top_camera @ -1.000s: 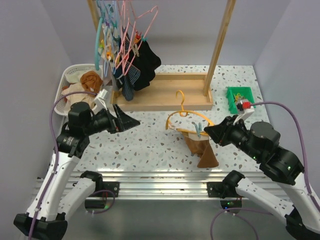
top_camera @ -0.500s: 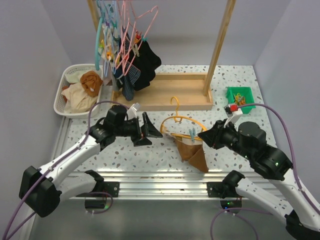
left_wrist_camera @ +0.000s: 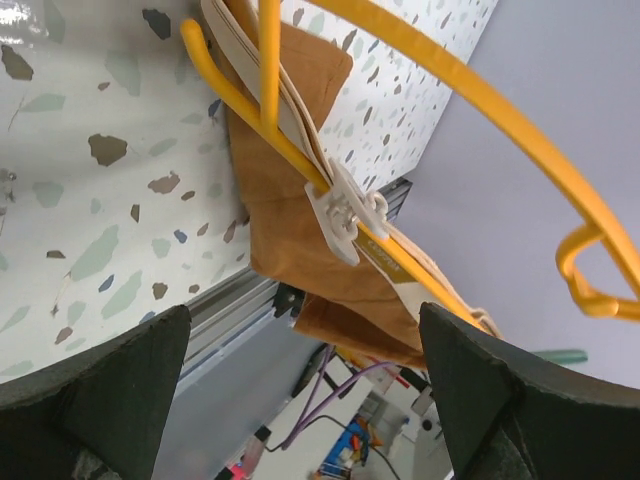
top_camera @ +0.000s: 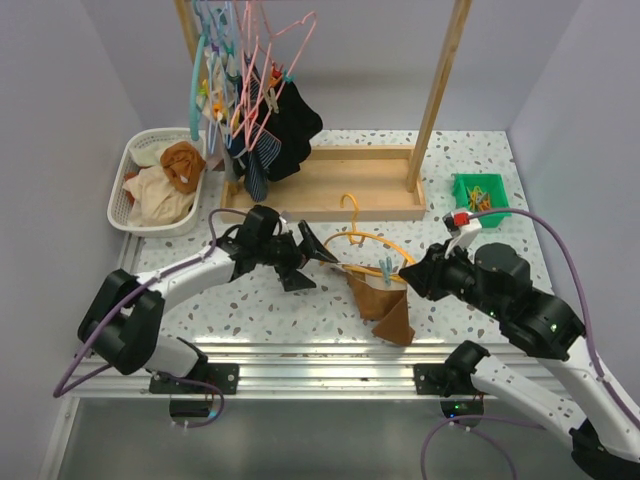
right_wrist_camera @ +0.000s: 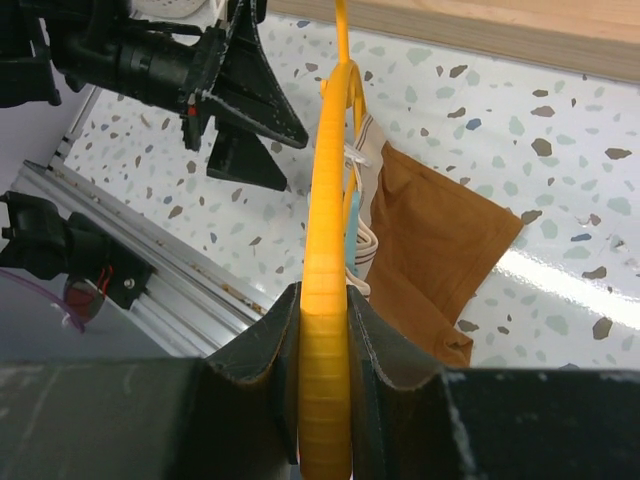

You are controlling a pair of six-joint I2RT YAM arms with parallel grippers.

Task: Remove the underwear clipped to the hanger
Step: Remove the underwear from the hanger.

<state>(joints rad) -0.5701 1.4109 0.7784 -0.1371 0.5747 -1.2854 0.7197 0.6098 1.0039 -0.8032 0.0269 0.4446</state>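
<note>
The right end effector [top_camera: 408, 270] is clamped narrow on the right end of a yellow hanger [right_wrist_camera: 325, 370], its two fingers pressed against either side of the plastic. The hanger is held well above the speckled counter [top_camera: 300, 310]. An orange-brown cloth [top_camera: 385, 305] with a pale band along its top edge hangs from it. A white clip [left_wrist_camera: 345, 210] and a blue-green clothespin [top_camera: 385, 268] pin that cloth to the bar, and its lower corner droops toward the counter's near edge.

The left end effector [top_camera: 308, 264] is spread wide and holds nothing. It sits just beside the hanger's left end; in the left wrist view its dark fingers [left_wrist_camera: 100, 400] frame the clip and cloth without touching them.

The black underwear [top_camera: 292, 125] hangs well apart from both arms, at the back left. It is bunched on pink hangers [top_camera: 290, 40] on the wooden rack [top_camera: 440, 85], next to dark blue striped garments [top_camera: 258, 170]. A white basket [top_camera: 140, 140] with loose clothes stands at the far left, and a green bin [top_camera: 462, 200] at the far right.
</note>
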